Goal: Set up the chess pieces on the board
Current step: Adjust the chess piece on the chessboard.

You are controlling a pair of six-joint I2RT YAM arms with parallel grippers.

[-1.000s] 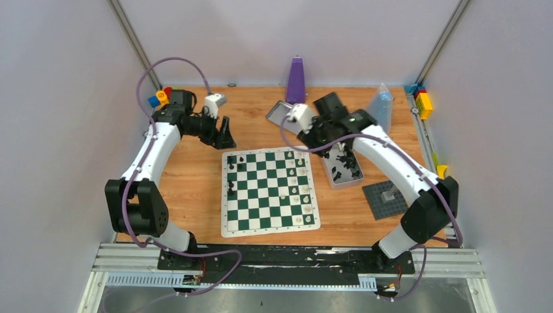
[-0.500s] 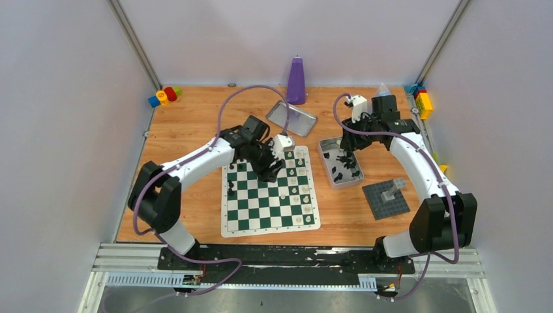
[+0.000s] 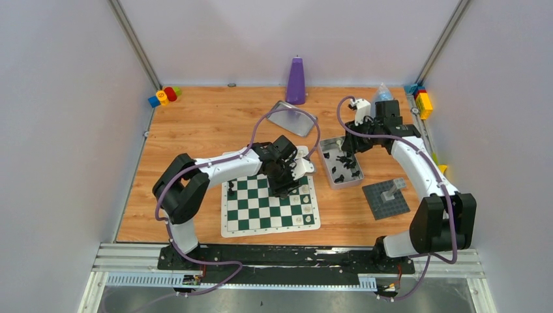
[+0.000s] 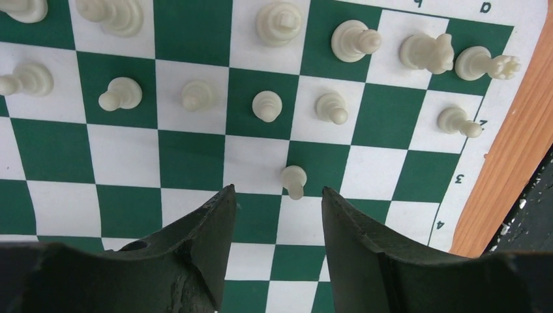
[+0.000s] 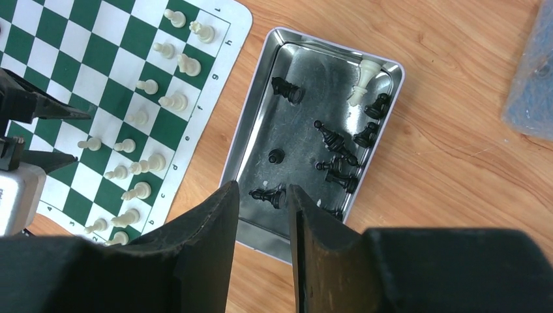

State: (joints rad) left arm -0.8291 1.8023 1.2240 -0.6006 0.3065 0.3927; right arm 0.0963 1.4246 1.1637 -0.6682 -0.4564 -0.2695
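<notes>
We see the cream-white plastic chess pieces (image 4: pixel 267 104) mostly ranked on the green-and-white checked board (image 3: pixel 261 208). Most black pieces (image 5: pixel 336 140) lie in the silver metal tray (image 5: pixel 319 72), not yet placed. Our left hand (image 4: pixel 277 192) hovers open and empty over the board. Our right hand (image 5: pixel 261 189), slightly parted and empty, is above the tray.

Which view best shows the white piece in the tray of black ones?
Right wrist view: the white piece shows clearly in a tray corner. From the top view it is too small to make out; the left wrist view shows the board, not the tray.
</notes>
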